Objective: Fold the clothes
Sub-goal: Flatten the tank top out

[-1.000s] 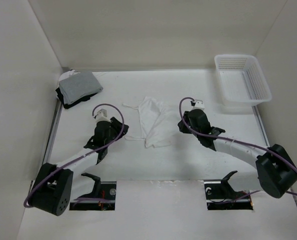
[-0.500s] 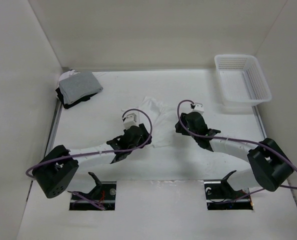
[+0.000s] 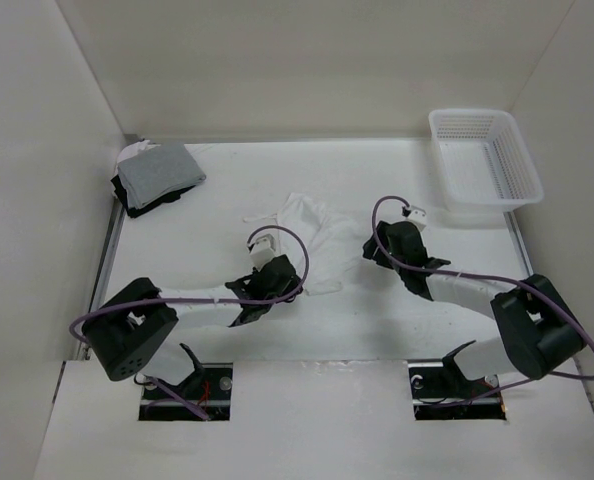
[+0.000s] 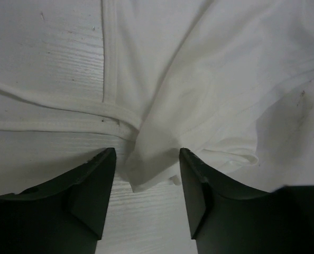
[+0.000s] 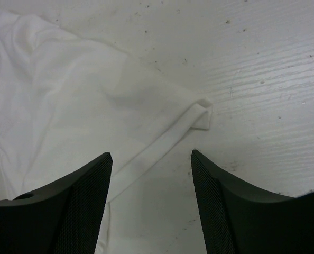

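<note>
Since left arm has swung in from desk (image 3: 177,225) left side, left end effector (image 4: 146,159) straddles near corner of white garment (image 3: 302,228), jaws apart, seemingly not pinching yet. Right end effector (image 5: 151,159) has spread wide, released, strap loop (image 5: 199,114) just ahead. Garment lies mid-desk, unfolded; fold likely about to start.

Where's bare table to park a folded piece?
Bare strip at the back, between the folded gray-and-black clothes pile and the white plastic mesh basket; also between that pile and the left arm. Crowded mid-table: left pincer and right pincer sit at the thin white garment.
</note>
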Tool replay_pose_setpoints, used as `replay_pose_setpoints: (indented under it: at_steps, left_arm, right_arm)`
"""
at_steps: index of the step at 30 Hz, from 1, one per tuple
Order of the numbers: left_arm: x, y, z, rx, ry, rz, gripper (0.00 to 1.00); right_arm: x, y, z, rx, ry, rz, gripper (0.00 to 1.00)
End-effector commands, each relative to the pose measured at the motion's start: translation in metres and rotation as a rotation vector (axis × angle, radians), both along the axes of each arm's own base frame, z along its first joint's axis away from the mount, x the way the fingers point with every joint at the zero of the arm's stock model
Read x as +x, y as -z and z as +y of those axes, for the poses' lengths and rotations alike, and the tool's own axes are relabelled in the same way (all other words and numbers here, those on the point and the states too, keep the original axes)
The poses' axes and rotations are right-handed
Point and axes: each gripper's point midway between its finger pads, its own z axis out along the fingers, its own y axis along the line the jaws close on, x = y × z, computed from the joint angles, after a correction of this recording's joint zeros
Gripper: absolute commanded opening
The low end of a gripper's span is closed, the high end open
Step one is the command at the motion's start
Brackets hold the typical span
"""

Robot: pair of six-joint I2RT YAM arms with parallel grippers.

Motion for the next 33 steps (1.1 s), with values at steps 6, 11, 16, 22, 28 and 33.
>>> replay_pose_setpoints:
  at_steps: [6, 11, 16, 22, 28, 33]
  left_arm:
    - [0.019, -0.044, -0.01, -0.091, -0.032, -0.098, 0.08]
    - [0.029, -0.084, 0.013, -0.161, -0.079, -0.185, 0.01]
    - [0.032, -0.122, 0.071, -0.207, -0.197, -0.266, 0.01]
    - [0.033, -0.134, 0.109, -0.215, -0.267, -0.305, 0.02]
    - [0.037, -0.138, 0.105, -0.234, -0.244, -0.308, 0.02]
    - [0.035, -0.134, 0.109, -0.223, -0.247, -0.309, 0.02]
  right_arm:
    - [0.016, -0.017, 0.0, 0.074, 0.051, -0.066, 0.65]
    - [0.02, -0.027, -0.009, 0.087, 0.089, -0.099, 0.67]
    - [0.012, -0.018, -0.006, 0.101, 0.077, -0.069, 0.61]
    - [-0.008, 0.003, 0.041, 0.135, -0.076, 0.036, 0.64]
    - [-0.041, 0.005, 0.108, 0.267, -0.276, 0.106, 0.62]
    - [-0.09, 0.021, 0.129, 0.3, -0.359, 0.215, 0.41]
